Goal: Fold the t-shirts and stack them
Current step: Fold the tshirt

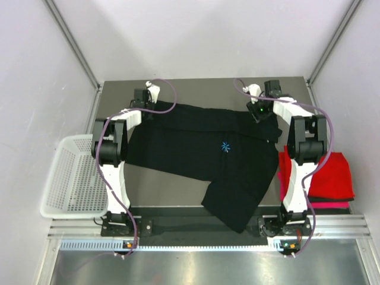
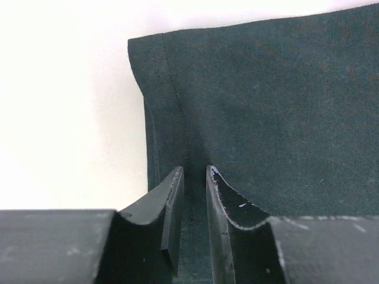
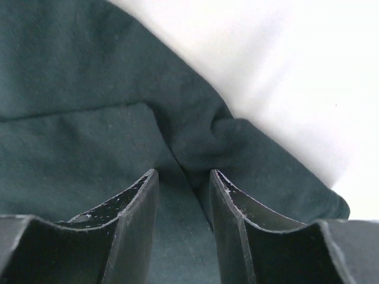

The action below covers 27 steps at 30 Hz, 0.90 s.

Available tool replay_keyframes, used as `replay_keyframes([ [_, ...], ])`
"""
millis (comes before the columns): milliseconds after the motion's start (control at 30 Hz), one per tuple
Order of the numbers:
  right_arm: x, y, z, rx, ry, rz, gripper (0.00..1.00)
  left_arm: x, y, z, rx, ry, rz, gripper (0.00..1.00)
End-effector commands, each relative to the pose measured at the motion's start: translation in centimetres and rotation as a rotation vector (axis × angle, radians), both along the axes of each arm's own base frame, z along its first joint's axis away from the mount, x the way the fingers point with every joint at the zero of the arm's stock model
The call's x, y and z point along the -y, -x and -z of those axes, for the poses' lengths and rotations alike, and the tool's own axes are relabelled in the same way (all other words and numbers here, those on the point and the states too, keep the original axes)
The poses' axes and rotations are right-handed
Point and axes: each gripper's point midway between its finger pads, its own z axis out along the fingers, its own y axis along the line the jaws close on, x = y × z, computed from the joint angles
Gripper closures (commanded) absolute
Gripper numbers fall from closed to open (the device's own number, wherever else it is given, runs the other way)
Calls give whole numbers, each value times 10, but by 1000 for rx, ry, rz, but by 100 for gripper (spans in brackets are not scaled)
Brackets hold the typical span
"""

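A large black t-shirt [image 1: 196,154] with a small light-blue mark [image 1: 225,146] lies spread flat across the table. My left gripper [image 1: 145,111] is at its far left corner. In the left wrist view the jaws [image 2: 195,171] stand a narrow gap apart astride the stitched hem [image 2: 177,106], and flat cloth shows through the gap. My right gripper [image 1: 261,114] is at the shirt's far right corner. Its jaws [image 3: 183,174] are open wider over the cloth, with a raised fold [image 3: 207,142] just ahead. Folded red [image 1: 332,175] and magenta [image 1: 329,205] t-shirts are stacked at the right.
A white mesh basket [image 1: 59,178] sits off the table's left edge. The shirt's lower part [image 1: 237,214] hangs toward the near edge between the arm bases. Pale walls close in the back and both sides.
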Motion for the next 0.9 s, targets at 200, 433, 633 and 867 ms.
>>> replay_keyframes([
  [200,-17,-5,-9,-23,-75,-43,73,-5,8,-1,-18,12,-26,73],
  [433,-9,6,-6,-45,-42,-28,64,-5,11,-5,-23,18,-31,73],
  [633,-1,7,-2,-50,-11,-23,68,-6,14,-7,-24,15,-32,73],
  [867,-2,11,-10,-49,-36,-19,100,-7,16,-14,-18,17,-37,73],
])
